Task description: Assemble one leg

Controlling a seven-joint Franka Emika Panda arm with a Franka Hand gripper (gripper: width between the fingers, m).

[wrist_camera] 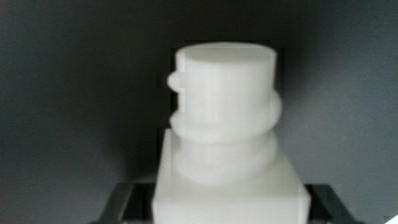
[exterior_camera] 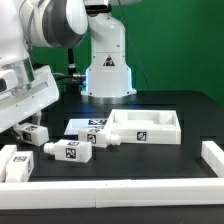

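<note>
My gripper (exterior_camera: pixel 27 124) is at the exterior view's left, low over the black table. It is shut on a leg (exterior_camera: pixel 37 134), a stubby white post with a square tag. In the wrist view this leg (wrist_camera: pixel 222 110) fills the middle, its round narrower end pointing away, and the dark fingers (wrist_camera: pixel 128 205) press on both sides of its wide base. Three more legs lie on the table: one (exterior_camera: pixel 68 152) in front, one (exterior_camera: pixel 98 138) by the tray, and one (exterior_camera: pixel 17 160) at the far left.
The large white tray-shaped part (exterior_camera: pixel 150 126) stands right of centre. The marker board (exterior_camera: pixel 88 125) lies flat beside it. A long white L-shaped border piece (exterior_camera: pixel 120 188) runs along the front, and another (exterior_camera: pixel 212 158) is at the right. The robot base (exterior_camera: pixel 107 70) is behind.
</note>
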